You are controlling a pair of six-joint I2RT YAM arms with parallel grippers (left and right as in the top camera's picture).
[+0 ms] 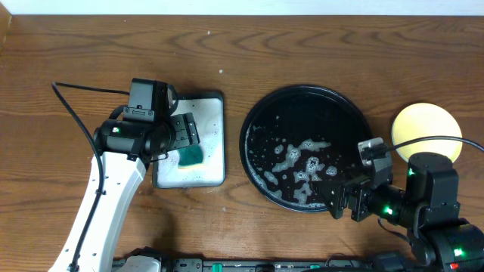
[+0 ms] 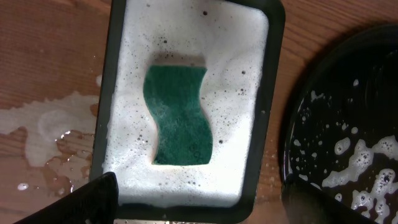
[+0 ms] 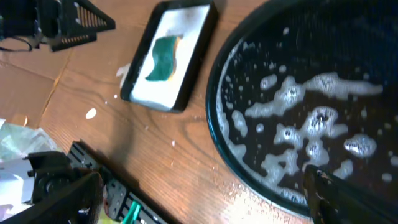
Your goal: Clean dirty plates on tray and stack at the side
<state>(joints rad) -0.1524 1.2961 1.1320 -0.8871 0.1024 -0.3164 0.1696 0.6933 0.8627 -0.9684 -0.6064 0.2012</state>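
Observation:
The large round black tray (image 1: 257, 121) sits mid-table with only patches of white foam on it, no plates. It also shows in the right wrist view (image 3: 214, 118) and the left wrist view (image 2: 292, 143). A pale yellow plate (image 1: 426, 128) lies on the table to the right of the tray, its near edge hidden by my right arm. The mint-blue plates are not visible. My left gripper (image 1: 186, 131) is open and empty above the sponge tray (image 2: 202, 208). My right gripper (image 1: 342, 199) is open and empty at the black tray's front rim (image 3: 205, 199).
A small rectangular grey-white tray (image 1: 214, 106) full of suds holds a teal sponge (image 1: 190, 156) left of the black tray; the sponge also shows in the left wrist view (image 2: 179, 115). Spilled water (image 2: 50, 124) lies on the wood to its left. Equipment lines the front edge (image 3: 99, 180).

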